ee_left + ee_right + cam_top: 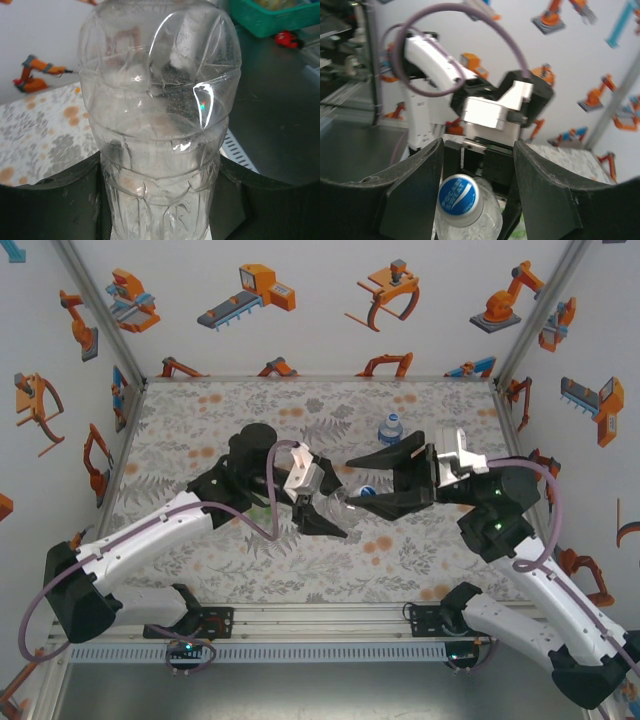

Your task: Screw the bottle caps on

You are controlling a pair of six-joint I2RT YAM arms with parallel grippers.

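Currently, the clear bottle [160,100] is held above the centre of the table [200,440], pinched in the left gripper [312,510].

1. Appearance. In the left wrist view the bottle is transparent, colourless and unlabelled. Its wall is ribbed and creased, with a narrower waist and a wider section beyond it. Bright reflections lie across the plastic.

2. Grip. The left gripper's fingers [55,200] press on both sides of the waist, one at 9 o'clock and one at 3 o'clock in the left wrist view.

3. Orientation. In the overhead view the bottle is held at a steep slant, not level. Its long axis leans from 9 o'clock to 3 o'clock. The neck end points toward 3 o'clock, at the right gripper [352,486].

4. Cap. In the right wrist view the neck carries a blue cap [458,195] with white print on its top face. The cap faces the right wrist camera almost end-on.

5. Right gripper. The fingers are spread and stand on either side of the cap. A clear gap shows on the 3 o'clock side. Whether the finger at 9 o'clock touches the cap cannot be told.

6. Far zone. At about 1 o'clock from the held bottle, well apart from it and near the back wall, a blue-labelled bottle [391,430] stands upright on the table, long axis vertical.
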